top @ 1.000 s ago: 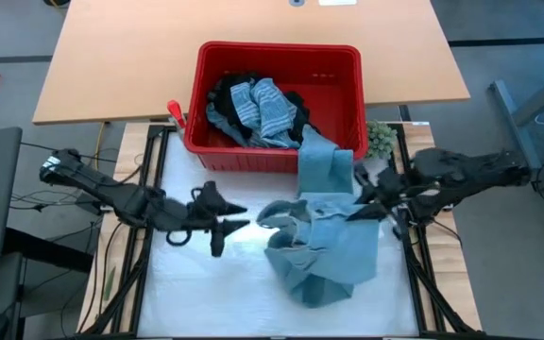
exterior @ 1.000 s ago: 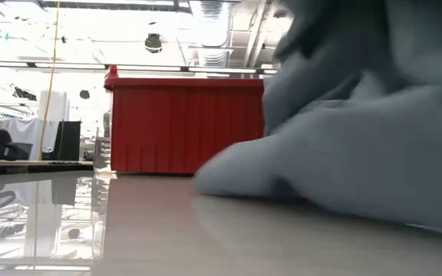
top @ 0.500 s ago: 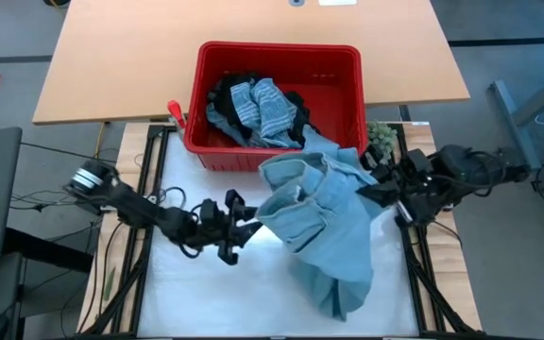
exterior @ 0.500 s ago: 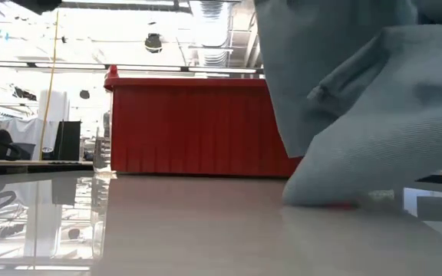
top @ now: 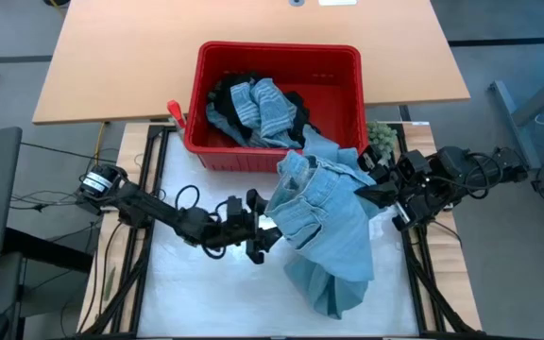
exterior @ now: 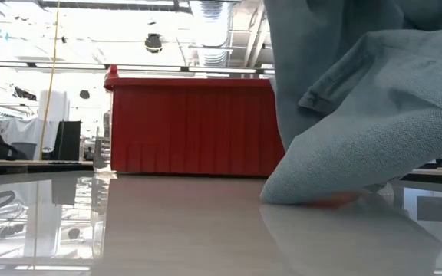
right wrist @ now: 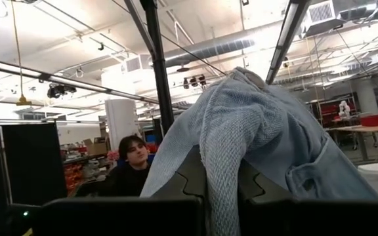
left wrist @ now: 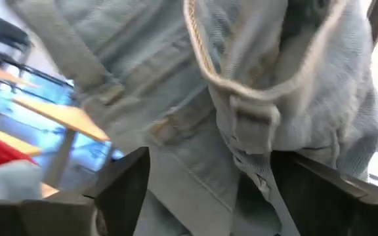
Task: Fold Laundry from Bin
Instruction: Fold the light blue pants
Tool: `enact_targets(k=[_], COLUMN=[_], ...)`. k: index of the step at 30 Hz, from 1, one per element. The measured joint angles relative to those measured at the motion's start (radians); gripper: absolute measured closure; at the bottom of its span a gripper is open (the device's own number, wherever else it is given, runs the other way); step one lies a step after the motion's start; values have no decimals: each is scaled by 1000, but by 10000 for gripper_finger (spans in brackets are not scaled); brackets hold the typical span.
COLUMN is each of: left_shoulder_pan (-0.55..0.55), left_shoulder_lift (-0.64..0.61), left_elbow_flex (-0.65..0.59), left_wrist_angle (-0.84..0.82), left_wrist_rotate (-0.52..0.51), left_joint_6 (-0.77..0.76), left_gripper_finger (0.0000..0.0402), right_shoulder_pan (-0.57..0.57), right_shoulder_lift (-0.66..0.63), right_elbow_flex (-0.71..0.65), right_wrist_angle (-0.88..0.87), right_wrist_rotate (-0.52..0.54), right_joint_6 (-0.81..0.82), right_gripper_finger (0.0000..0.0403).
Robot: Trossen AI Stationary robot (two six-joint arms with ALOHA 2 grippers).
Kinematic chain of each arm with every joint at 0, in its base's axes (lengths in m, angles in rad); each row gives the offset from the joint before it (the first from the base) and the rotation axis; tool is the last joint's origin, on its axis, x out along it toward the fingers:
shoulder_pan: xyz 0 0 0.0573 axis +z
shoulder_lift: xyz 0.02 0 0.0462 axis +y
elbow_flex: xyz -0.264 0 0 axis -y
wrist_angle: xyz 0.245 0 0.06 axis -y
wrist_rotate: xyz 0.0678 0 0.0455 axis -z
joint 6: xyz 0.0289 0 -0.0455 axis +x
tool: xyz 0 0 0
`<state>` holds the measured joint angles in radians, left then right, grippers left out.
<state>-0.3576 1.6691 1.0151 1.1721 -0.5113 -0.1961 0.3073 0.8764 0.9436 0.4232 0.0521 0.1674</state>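
High view: the red bin (top: 343,76) holds striped and black laundry (top: 258,109); just in front of it a light blue-grey garment (top: 329,222) hangs from the right gripper (top: 371,189), clamped on its upper edge. Left wrist view: the left gripper (left wrist: 202,190) has its fingers spread apart at the garment's waistband. Low view: the garment's lowest fold touches the table (exterior: 167,230) in front of the bin.
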Motion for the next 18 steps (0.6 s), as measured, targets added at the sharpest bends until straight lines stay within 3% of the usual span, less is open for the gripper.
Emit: enact_targets(k=[4,11,18], left_shoulder_pan=[13,56,134], left_shoulder_lift=[0,-66,-80], left_elbow_flex=[31,38,38], left_wrist_angle=[-37,-79,-123], left_wrist_rotate=[127,135,151], left_joint_6=[16,15,-128], left_gripper_finger=[85,94,163], right_shoulder_pan=[-3,-28,-29], right_shoulder_lift=[-2,-22,-17], right_elbow_flex=[0,1,1], right_wrist_angle=[-8,-45,-102], right_wrist_rotate=[0,0,1], right_joint_6=[-17,-18,-19], right_gripper_finger=[361,361,361])
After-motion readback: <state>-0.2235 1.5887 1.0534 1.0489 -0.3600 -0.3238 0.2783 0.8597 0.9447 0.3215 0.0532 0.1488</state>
